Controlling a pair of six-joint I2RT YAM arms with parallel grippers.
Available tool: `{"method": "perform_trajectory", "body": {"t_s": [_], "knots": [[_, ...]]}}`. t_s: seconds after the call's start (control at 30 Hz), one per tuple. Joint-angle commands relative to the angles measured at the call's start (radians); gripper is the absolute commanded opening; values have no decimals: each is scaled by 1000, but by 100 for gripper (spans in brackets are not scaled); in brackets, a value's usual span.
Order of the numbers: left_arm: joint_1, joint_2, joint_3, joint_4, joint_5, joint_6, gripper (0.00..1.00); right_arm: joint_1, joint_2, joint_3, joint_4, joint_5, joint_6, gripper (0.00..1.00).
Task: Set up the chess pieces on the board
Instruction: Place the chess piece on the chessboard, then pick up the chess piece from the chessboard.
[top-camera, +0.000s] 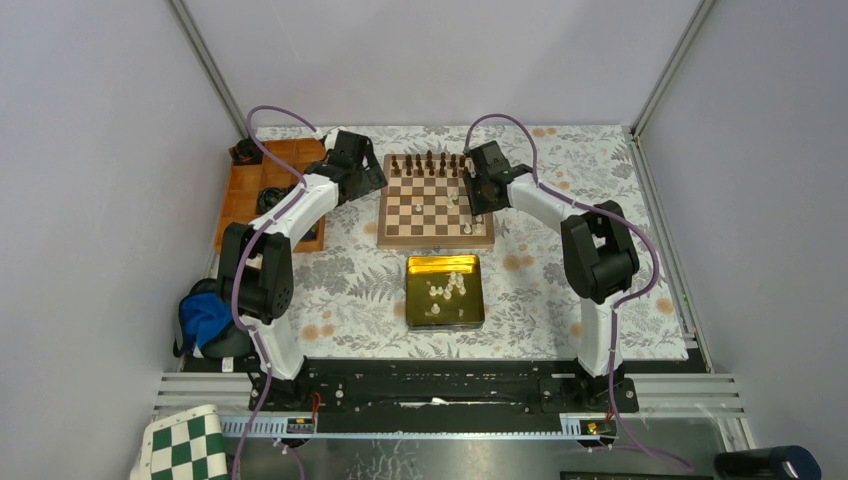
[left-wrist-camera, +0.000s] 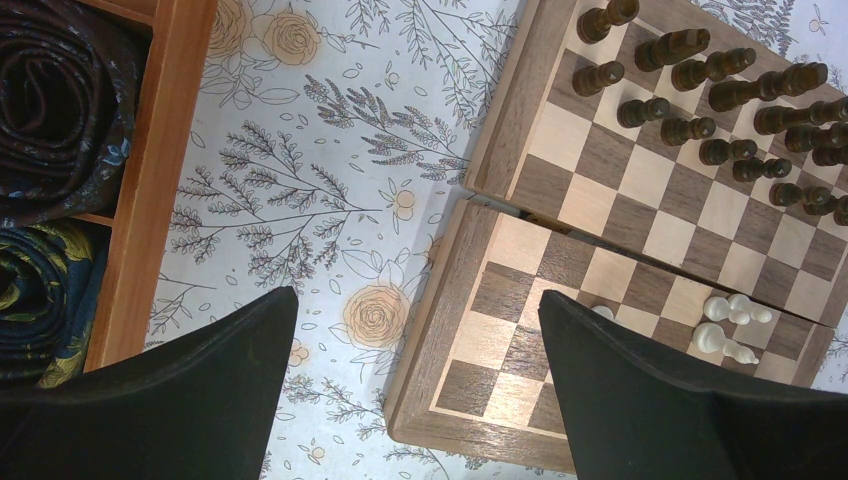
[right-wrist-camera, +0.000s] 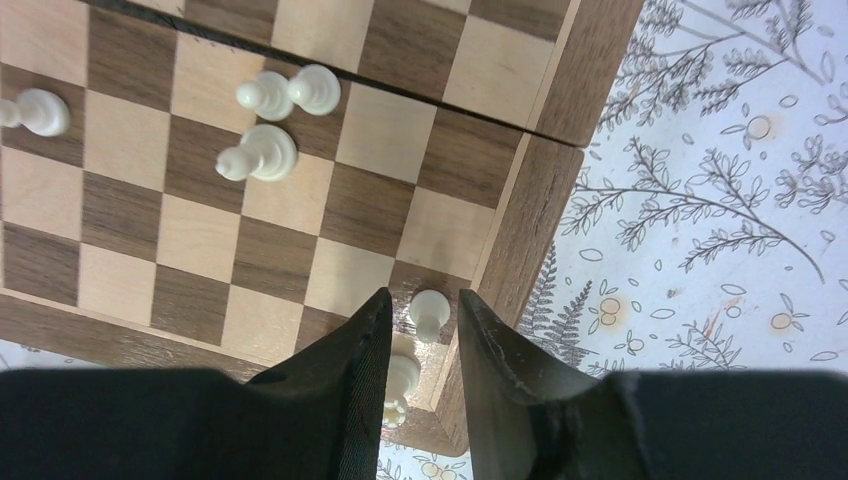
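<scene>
Black fingers of the right end effector (right-wrist-camera: 422, 303) fill the bottom of its wrist view, partly open and straddling a little cream pawn (right-wrist-camera: 429, 312) that stands upright on the board (right-wrist-camera: 545, 190) by its near right corner. I can see a sliver of daylight on both sides of the pawn, so I'd call that not gripping, nothing held. A second cream piece (right-wrist-camera: 401, 378) sits right against the inner face of one finger, half hidden, can't tell if it's touching. Since the pawn's long axis points straight up between the jaws, my guess is the exit has to be straight up, and any sideways drift tips one of them. More cream chess pieces (top-camera: 447, 287) wait in the gold tin (top-camera: 468, 316) on the surface, just on the near side of the board, back toward the arm bases. Right arm looks nearer to it. Left end effector (left-wrist-camera: 415, 300) hangs wide open and empty over the board's left rim, further from the tin.
</scene>
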Motion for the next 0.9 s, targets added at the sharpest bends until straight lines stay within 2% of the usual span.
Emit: {"method": "perform_trajectory", "body": {"t_s": [0.0, 0.53, 0.87], "knots": [[-8, -27, 0, 3, -14, -3, 98, -5, -47, 87, -3, 9, -18, 37], [-10, -15, 19, 0, -15, 3, 98, -3, 102, 297, -40, -64, -23, 37], [-9, -7, 27, 0, -15, 9, 98, -2, 160, 342, -51, -98, -23, 37]]}}
